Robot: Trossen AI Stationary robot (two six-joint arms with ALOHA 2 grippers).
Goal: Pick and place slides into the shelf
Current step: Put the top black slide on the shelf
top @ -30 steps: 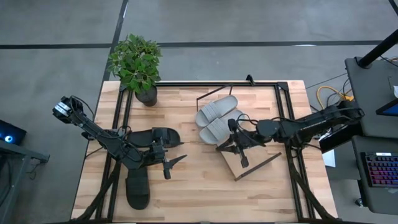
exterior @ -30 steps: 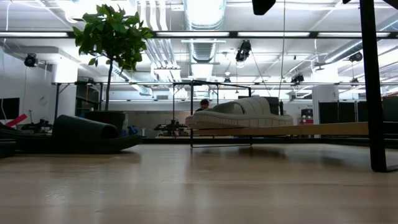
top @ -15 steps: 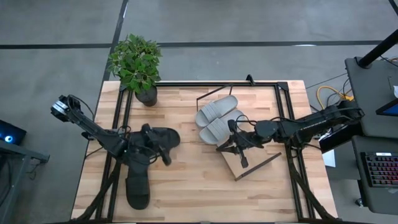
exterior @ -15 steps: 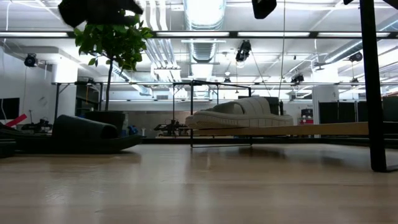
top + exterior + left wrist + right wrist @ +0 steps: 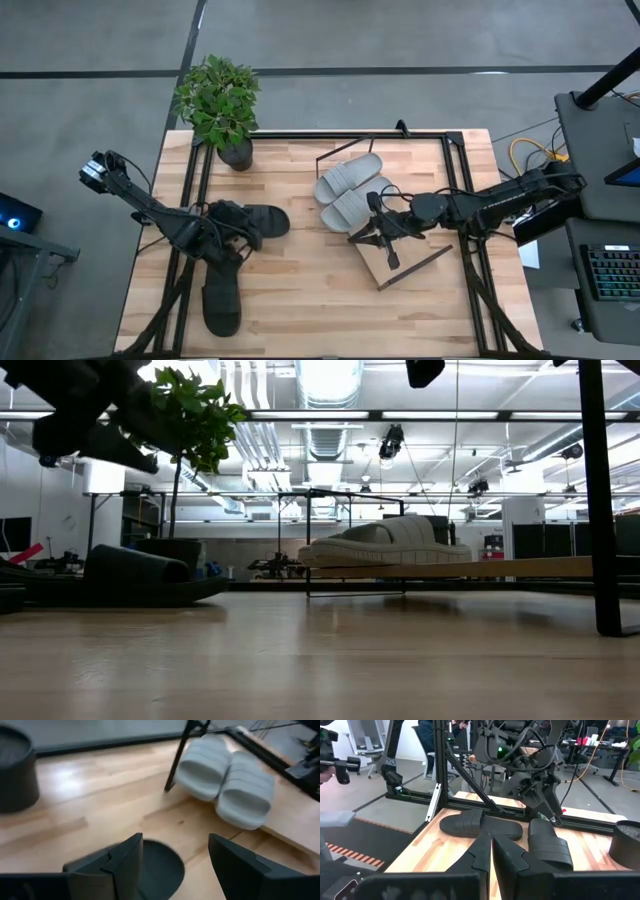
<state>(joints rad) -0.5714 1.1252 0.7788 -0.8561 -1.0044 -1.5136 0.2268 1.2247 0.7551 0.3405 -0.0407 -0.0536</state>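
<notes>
Left gripper [image 5: 172, 865] jaws apart over black slide [image 5: 160, 870], empty.

Two slides [image 5: 350, 190] lie side by side on the shelf [image 5: 395, 265], plant [image 5: 218, 100] far-left.

Two dark jointed arms, looped black cables, dark angular jaws

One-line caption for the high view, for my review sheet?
Left gripper open over the black slides, grey slides already on the shelf, right gripper shut, waiting above it.
</notes>
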